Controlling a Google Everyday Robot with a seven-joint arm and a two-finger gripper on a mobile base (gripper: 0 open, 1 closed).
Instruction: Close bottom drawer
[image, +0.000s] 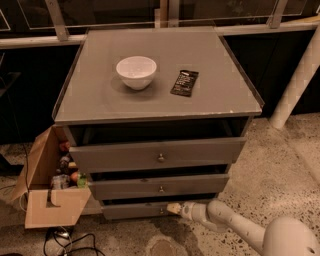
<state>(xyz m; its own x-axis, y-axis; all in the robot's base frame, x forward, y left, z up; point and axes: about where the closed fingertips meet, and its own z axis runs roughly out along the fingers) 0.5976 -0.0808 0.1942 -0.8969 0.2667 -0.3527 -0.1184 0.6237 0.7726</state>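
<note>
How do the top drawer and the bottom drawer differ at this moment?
The top drawer has a taller front than the bottom drawer. The top drawer shows a wide dark gap behind its front; the bottom drawer shows only a thin one. The gripper is at the bottom drawer's front, near its middle; nothing is at the top drawer. Both are grey.

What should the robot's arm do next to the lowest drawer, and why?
Probably let go and back away from the drawer. The end effector sits at the bottom drawer front, just right of its knob, and the drawer looks pushed nearly shut.
</note>
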